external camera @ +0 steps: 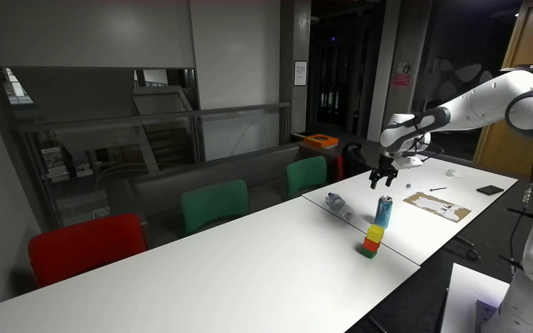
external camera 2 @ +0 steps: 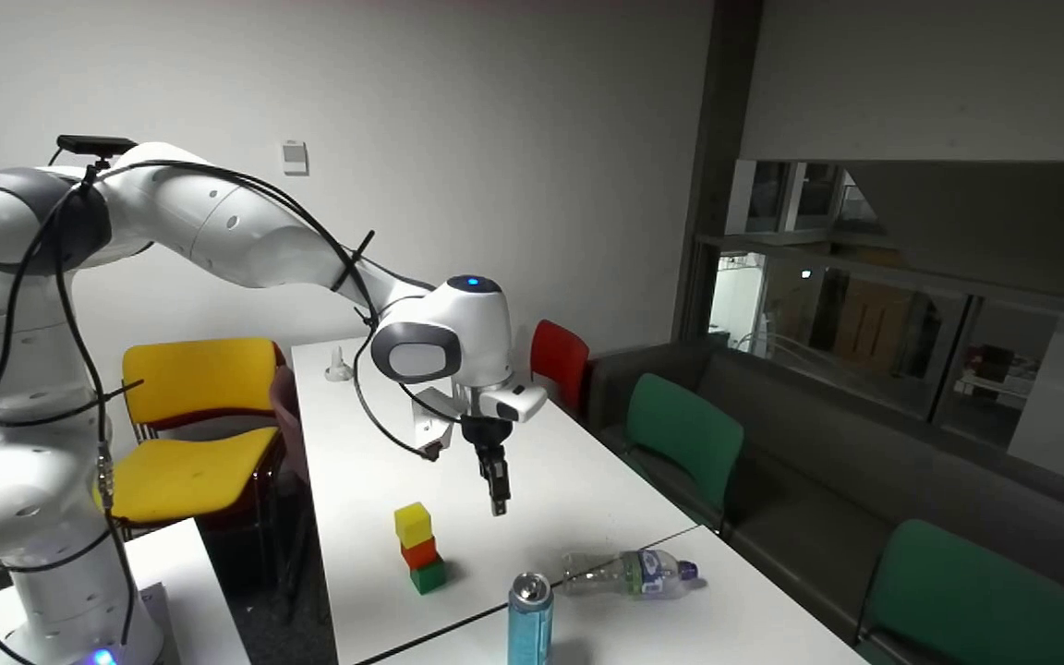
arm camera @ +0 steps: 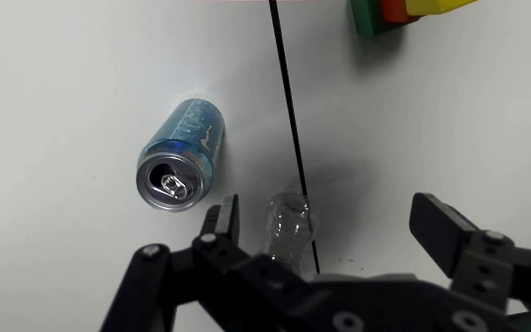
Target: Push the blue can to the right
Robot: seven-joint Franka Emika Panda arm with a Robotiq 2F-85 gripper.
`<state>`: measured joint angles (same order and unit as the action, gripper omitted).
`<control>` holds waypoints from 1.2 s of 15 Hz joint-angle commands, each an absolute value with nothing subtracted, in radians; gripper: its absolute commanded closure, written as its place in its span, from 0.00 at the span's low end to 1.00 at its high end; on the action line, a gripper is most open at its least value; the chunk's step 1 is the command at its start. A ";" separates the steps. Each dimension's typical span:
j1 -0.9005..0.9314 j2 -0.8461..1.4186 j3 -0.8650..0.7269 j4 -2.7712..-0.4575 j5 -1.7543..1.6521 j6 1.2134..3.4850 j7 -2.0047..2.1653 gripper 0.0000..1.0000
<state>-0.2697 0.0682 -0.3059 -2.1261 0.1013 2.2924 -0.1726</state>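
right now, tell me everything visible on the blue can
The blue can is upright on the white table, printed with paler markings and apparently metal. The silver top has its pull tab in place and a dark, open mouth, contents hidden. It stands near the black seam, on the opposite side from the stacked blocks. Only the table appears to touch it; the open gripper is apart.

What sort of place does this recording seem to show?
Probably a shared meeting or lounge area in an office or university building, judging by the long white rectangular tables set end to end, the green solid-backed chairs and the long dark grey sofa.
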 commanded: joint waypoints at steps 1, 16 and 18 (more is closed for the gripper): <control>-0.307 0.130 -0.309 -2.102 0.128 2.315 -0.205 0.00; -0.417 0.292 -0.272 -2.043 0.309 2.261 -0.346 0.00; -0.426 0.307 -0.263 -2.033 0.327 2.251 -0.368 0.00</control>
<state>-0.3870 0.2799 -0.2919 -2.0756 0.2831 2.2885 -0.3066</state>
